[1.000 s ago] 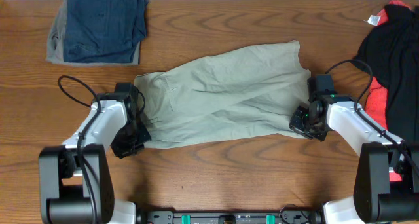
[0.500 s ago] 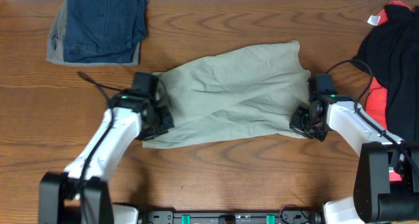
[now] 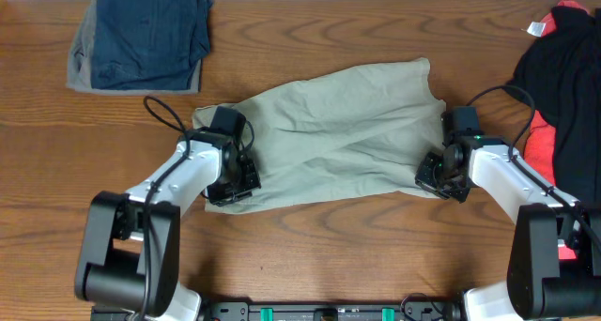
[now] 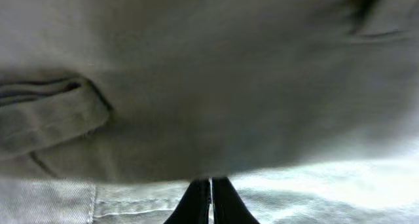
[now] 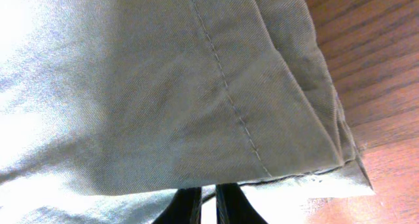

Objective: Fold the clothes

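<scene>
The setting reads as a robotics lab bench, not a home. A white-and-black left arm (image 3: 178, 175) and right arm (image 3: 502, 171) rise from a black mounting rail (image 3: 329, 313) with green fittings at the near edge of a wood-grain tabletop (image 3: 310, 255). A loose black cable (image 3: 155, 107) loops off the left arm. Clothing is laid out like test samples: khaki shorts (image 3: 347, 124) in the middle, a folded navy and grey stack (image 3: 141, 35) at the far left, and a black and red heap (image 3: 563, 86) at the right edge.

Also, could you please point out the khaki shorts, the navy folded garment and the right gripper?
khaki shorts (image 3: 347, 124): overhead view, mid-fabric.
navy folded garment (image 3: 150, 30): overhead view, top face.
right gripper (image 5: 208, 194): right wrist view, between fingertips.
</scene>
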Tool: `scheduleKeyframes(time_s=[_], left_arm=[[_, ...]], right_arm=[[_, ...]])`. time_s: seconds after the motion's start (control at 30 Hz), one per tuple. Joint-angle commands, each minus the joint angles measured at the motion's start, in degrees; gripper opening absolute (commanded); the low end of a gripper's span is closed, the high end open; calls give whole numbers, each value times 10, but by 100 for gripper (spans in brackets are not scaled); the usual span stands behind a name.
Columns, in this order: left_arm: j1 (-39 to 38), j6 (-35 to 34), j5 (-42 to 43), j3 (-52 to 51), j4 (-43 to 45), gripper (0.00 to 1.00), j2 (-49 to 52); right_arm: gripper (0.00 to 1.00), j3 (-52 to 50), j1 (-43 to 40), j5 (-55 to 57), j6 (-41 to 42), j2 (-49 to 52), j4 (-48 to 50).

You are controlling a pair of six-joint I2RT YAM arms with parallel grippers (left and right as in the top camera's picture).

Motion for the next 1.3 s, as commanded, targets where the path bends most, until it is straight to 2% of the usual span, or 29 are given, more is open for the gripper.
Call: scheduleKeyframes(time_s=[0.0, 0.07, 0.23, 0.4, 0.5, 0.73, 0.87, 1.03, 1.07, 1.13, 1.17, 1.27], left_arm=[[0, -21, -26, -2, -3, 6, 23], [3, -21, -27, -3, -2, 6, 36], [24, -25, -50, -3, -33, 6, 46], [65, -32, -122, -3, -106, 6, 33], [92, -32, -152, -3, -136, 6, 16], [136, -31, -154, -3, -163, 6, -70], [138, -29, -154, -3, -176, 6, -137], [137, -29, -152, -3, -187, 6, -212], [137, -27, -149, -3, -187, 6, -223], [137, -16, -128, -3, -184, 6, -238], [137, -6, -108, -3, -181, 6, -240], [136, 18, -47, -3, -170, 6, -234]], right_arm=[[6, -15, -9, -9, 0, 23, -9], [1, -15, -9, -14, 0, 23, -9], [1, -15, 2, -14, 1, 23, -20], [1, -15, 5, -3, 4, 23, -30], [1, -15, 5, 13, 18, 23, -43], [1, -15, 5, 13, 33, 7, -90], [1, -14, 5, 13, 42, -42, -132], [1, 5, 5, 13, 40, -156, -159], [9, 12, 5, 13, 31, -176, -158], [31, 30, 4, 14, 9, -215, -153], [37, 38, 3, 14, 3, -228, -147], [37, 53, -7, 13, -5, -242, -121]])
